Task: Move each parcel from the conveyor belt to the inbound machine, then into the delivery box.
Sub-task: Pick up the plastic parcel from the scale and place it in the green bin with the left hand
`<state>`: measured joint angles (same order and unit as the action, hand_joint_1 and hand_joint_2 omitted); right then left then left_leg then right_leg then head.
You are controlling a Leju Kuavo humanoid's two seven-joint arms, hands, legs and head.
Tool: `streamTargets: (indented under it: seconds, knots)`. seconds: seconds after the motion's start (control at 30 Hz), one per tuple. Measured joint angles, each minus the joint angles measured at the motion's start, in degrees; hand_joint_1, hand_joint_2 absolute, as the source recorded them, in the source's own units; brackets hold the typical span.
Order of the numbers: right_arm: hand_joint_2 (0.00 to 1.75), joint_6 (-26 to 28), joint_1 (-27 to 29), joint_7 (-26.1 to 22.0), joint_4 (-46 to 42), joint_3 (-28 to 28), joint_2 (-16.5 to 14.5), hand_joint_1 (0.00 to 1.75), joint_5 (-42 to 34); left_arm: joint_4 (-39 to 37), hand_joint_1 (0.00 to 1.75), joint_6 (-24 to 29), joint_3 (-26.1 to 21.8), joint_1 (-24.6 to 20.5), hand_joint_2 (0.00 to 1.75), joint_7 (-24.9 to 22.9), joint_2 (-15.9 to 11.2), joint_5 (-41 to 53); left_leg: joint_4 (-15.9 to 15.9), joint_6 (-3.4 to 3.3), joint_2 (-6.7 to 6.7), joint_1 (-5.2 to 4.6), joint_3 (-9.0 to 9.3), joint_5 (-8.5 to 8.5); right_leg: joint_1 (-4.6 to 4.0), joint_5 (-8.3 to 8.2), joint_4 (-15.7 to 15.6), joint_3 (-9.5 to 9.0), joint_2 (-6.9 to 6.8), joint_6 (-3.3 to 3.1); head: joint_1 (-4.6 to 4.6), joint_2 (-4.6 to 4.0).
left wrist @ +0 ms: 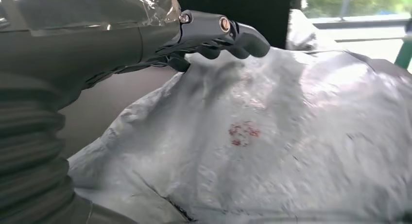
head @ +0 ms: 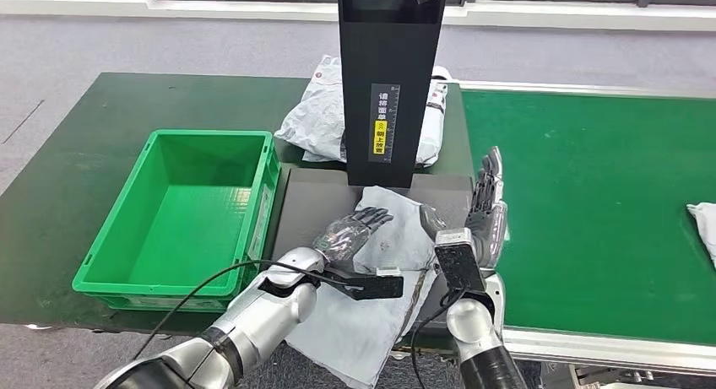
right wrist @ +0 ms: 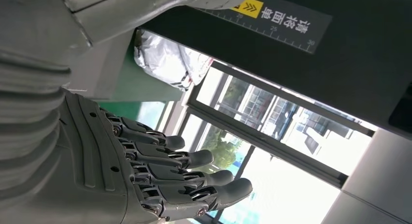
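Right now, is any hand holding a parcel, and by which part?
The left hand rests on the grey parcel, at its top edge; a real grip cannot be told. The right hand holds nothing.

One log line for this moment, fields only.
parcel on inbound machine | left hand resting on parcel | right hand open beside it | delivery box empty

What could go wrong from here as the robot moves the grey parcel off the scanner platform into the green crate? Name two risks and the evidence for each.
1. The left hand only rests on top of the grey parcel, and the right hand is open beside it, so the parcel may slip when lifted.
2. The parcel overhangs the platform's near edge and could slide to the floor rather than reach the green crate.
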<state>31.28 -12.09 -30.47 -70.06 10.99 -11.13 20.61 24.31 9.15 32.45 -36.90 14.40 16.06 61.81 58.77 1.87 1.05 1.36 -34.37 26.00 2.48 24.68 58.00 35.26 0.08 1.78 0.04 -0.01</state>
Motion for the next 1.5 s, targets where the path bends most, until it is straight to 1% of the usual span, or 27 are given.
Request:
streamTargets:
  seconds: [0.03, 0.07, 0.13, 0.17, 0.2, 0.33, 0.5, 0.67, 0.87, 1.2, 1.27, 1.33, 1.4, 1.43, 1.5]
  knots:
    - [1.75, -0.2, -0.3, -0.1, 0.3, 0.0, 0.0, 0.0, 0.0, -0.4, 0.17, -0.9, 0.9, -0.4, 1.75, -0.3, 0.1, 0.7, 0.0, -0.02, 0.0, 0.0, 0.04, 0.01, 0.0, 0.01, 0.0, -0.06, 0.0, 0.01, 0.0, 0.0]
    - [1.75, -0.4, -0.5, -0.3, 0.6, 0.0, 0.1, 0.0, -0.1, -0.7, 0.48, -1.9, 1.7, -0.8, 1.75, -0.4, 0.1, 1.1, 0.0, -0.04, 0.0, 0.0, 0.09, 0.03, 0.0, 0.03, 0.0, -0.12, -0.01, 0.02, 0.01, 0.0]
    - [1.75, -0.7, -0.6, -0.9, 1.4, 0.1, 0.2, 0.0, -0.4, -1.2, 1.34, -4.3, 2.7, -1.4, 1.75, -0.5, 0.1, 1.7, 0.0, -0.07, 0.01, 0.0, 0.18, 0.05, 0.0, 0.05, 0.0, -0.26, -0.03, 0.02, 0.01, 0.0]
    - [1.75, -0.9, -0.6, -1.1, 1.8, 0.2, 0.2, 0.0, -0.6, -1.4, 1.62, -5.5, 3.0, -1.6, 1.75, -0.3, 0.1, 1.9, 0.0, -0.08, 0.02, 0.0, 0.22, 0.06, 0.0, 0.07, 0.0, -0.35, -0.04, 0.03, 0.01, 0.0]
    - [1.75, -1.0, -0.7, -1.4, 2.3, 0.3, 0.2, 0.0, -0.7, -1.7, 1.75, -6.7, 3.3, -1.8, 1.75, 0.0, 0.1, 1.9, 0.0, -0.09, 0.04, -0.01, 0.26, 0.07, 0.01, 0.11, 0.0, -0.44, -0.06, 0.04, 0.0, 0.0]
    - [1.75, -1.3, -1.6, -2.0, 4.7, 0.5, 0.2, 0.0, -1.3, -2.4, 1.75, -10.0, 4.1, -2.2, 1.75, 1.1, 0.1, 2.0, 0.0, -0.11, 0.11, -0.01, 0.5, 0.08, 0.01, 0.2, 0.0, -0.7, -0.14, 0.07, 0.0, -0.01]
    - [1.75, -1.2, -2.6, -2.5, 7.1, 0.6, 0.2, 0.0, -2.0, -2.9, 1.75, -10.4, 4.5, -2.4, 1.75, 1.4, 0.1, 2.0, 0.0, -0.1, 0.09, -0.01, 0.64, 0.06, 0.0, 0.15, 0.0, -0.74, -0.12, 0.04, 0.01, -0.01]
    - [1.75, -1.3, -2.8, -3.8, 8.7, 1.3, 0.3, 0.0, -4.3, -2.9, 1.75, -9.2, 4.5, -2.5, 1.75, 1.6, 0.0, 1.7, 0.0, -0.08, 0.08, 0.0, 0.67, 0.06, -0.01, 0.15, 0.0, -0.72, -0.11, 0.0, 0.0, 0.0]
    - [1.75, -1.8, -2.9, 0.6, 7.2, 1.4, 0.3, 0.0, -3.0, -2.6, 1.75, -8.4, 4.5, -2.8, 1.75, 2.6, -0.1, 1.6, 0.0, -0.03, 0.06, 0.0, 0.67, 0.1, -0.02, 0.19, 0.0, -0.66, -0.05, -0.03, 0.01, 0.01]
    - [1.75, -2.3, -1.6, 0.9, 3.9, 1.4, 0.7, 0.0, -2.0, -2.3, 1.75, -4.8, 3.8, -3.2, 1.75, 2.8, -0.5, 1.1, 0.0, -0.03, 0.0, 0.0, 0.64, 0.11, -0.01, 0.18, 0.0, -0.57, 0.02, -0.04, 0.0, -0.01]
    - [1.75, -2.1, -1.2, 0.8, 3.3, 1.4, 0.7, 0.0, -1.9, -2.1, 1.75, -1.4, 3.5, -3.2, 1.75, 1.7, -0.6, 1.2, 0.0, -0.02, -0.01, 0.0, 0.62, 0.1, -0.01, 0.18, 0.0, -0.54, 0.03, -0.04, 0.01, -0.01]
    - [1.75, -1.6, 0.0, 0.8, 1.9, 1.4, 0.7, 0.0, -1.5, -1.1, 1.75, 6.0, 2.9, -3.1, 1.75, -0.9, -0.9, 1.8, 0.0, -0.02, 0.0, 0.0, 0.54, 0.1, -0.02, 0.17, 0.0, -0.47, 0.02, -0.04, 0.01, -0.01]
    - [1.75, -1.1, 1.9, 1.0, -0.4, 1.3, 0.7, 0.0, -0.6, 1.5, 1.75, 15.3, 1.2, -3.0, 1.75, -4.8, -1.5, 2.9, 0.0, -0.01, 0.01, 0.01, 0.44, 0.09, -0.02, 0.16, 0.0, -0.39, 0.02, -0.04, 0.01, -0.01]
    - [1.75, -1.0, 2.8, 1.2, -1.5, 1.1, 0.7, 0.0, 0.0, 3.4, 1.75, 19.1, 0.0, -3.0, 1.75, -6.7, -1.8, 4.0, 0.0, -0.01, 0.02, 0.01, 0.4, 0.09, -0.02, 0.16, 0.0, -0.35, 0.02, -0.04, 0.01, -0.01]
    - [1.75, -0.9, 4.2, 1.8, -3.5, 0.7, 0.6, 0.0, 1.1, 8.4, 1.75, 24.5, -2.5, -2.6, 1.75, -10.6, -2.7, 7.6, 0.0, -0.01, 0.01, 0.01, 0.34, 0.09, -0.01, 0.16, 0.0, -0.28, 0.04, -0.04, 0.0, -0.01]
